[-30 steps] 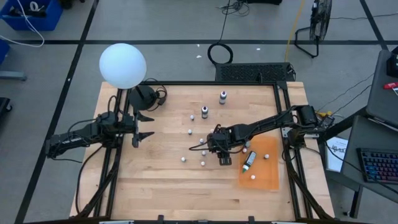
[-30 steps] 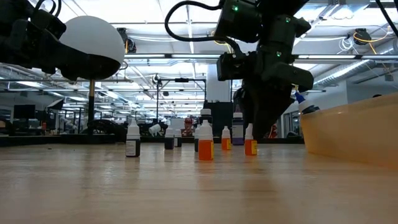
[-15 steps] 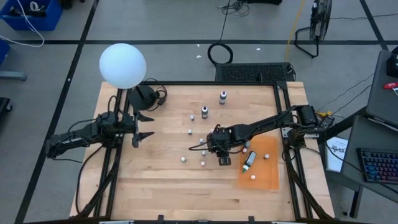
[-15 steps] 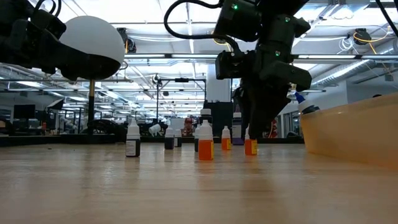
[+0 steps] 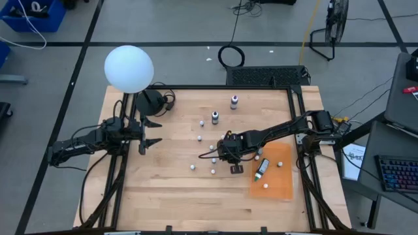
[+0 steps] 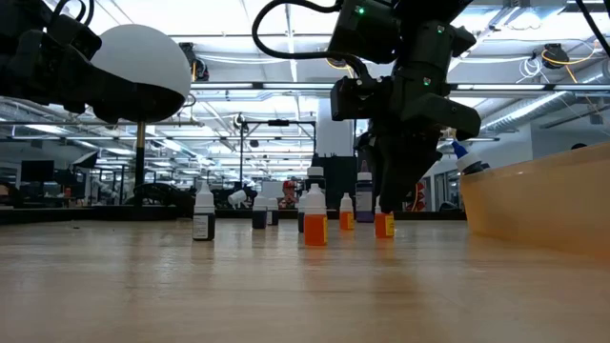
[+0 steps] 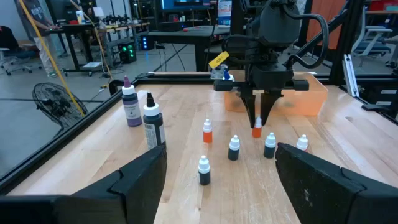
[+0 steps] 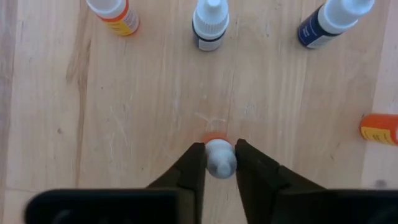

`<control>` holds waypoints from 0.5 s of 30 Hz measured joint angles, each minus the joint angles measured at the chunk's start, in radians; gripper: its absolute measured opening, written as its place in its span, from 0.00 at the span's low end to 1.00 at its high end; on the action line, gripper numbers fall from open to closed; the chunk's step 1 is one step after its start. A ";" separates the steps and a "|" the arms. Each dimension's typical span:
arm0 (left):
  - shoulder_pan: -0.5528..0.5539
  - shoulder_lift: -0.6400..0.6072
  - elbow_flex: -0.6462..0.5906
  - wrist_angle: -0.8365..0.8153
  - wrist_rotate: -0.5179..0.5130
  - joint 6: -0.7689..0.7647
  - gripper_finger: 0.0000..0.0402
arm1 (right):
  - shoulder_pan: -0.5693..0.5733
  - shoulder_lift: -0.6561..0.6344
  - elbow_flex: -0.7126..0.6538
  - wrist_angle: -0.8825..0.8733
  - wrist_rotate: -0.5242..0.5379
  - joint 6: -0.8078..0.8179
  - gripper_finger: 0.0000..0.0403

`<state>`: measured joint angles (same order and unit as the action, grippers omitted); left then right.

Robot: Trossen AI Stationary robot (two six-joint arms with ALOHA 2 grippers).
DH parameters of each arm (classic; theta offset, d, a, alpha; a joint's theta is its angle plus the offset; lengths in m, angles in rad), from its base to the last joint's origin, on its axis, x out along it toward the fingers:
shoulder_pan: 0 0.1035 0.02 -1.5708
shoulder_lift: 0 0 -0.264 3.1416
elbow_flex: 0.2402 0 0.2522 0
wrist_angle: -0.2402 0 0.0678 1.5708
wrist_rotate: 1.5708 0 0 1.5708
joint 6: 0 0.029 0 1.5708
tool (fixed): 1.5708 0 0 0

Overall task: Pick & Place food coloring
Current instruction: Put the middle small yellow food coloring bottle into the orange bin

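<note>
Several tiny food coloring bottles stand upright on their bases across the middle of the wooden table [image 5: 163, 196], among them an orange one [image 5: 234, 101] and a dark one [image 5: 215, 118]. My right gripper [image 5: 230, 158] points down at mid-table, shut on a small orange bottle [image 7: 256, 130] with a white cap. Other bottles [image 8: 211, 25] stand just beyond it. My left gripper [image 5: 149, 132] hovers open near the table's left side, with nothing between its fingers. My right gripper pinches the orange bottle's white cap [image 8: 219, 163] between its two fingertips [image 8: 193, 168]. The fingers come from above, pointing down. The bottle [image 6: 384, 225] stands upright with its base on the table.
An orange tray [image 5: 282, 183] at the right near side holds a bottle lying on its side [image 5: 261, 170] and a few small white-capped ones. A white ball-shaped lamp [image 5: 128, 68] stands at the far left corner. Bare wood lies along the near edge.
My right gripper's fingers have closed in on the orange bottle's cap and taken hold of it. The bottle still stands on the table where it was.
</note>
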<state>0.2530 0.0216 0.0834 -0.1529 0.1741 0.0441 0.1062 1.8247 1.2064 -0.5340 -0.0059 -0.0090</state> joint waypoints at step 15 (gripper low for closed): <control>0.000 0.000 0.000 0.000 0.000 0.000 0.74 | 0.254 -0.212 0.111 -0.360 0.166 0.330 0.11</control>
<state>0.2530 0.0213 0.0832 -0.1526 0.1738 0.0441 0.3602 1.6130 1.3173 -0.8936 0.1604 0.3208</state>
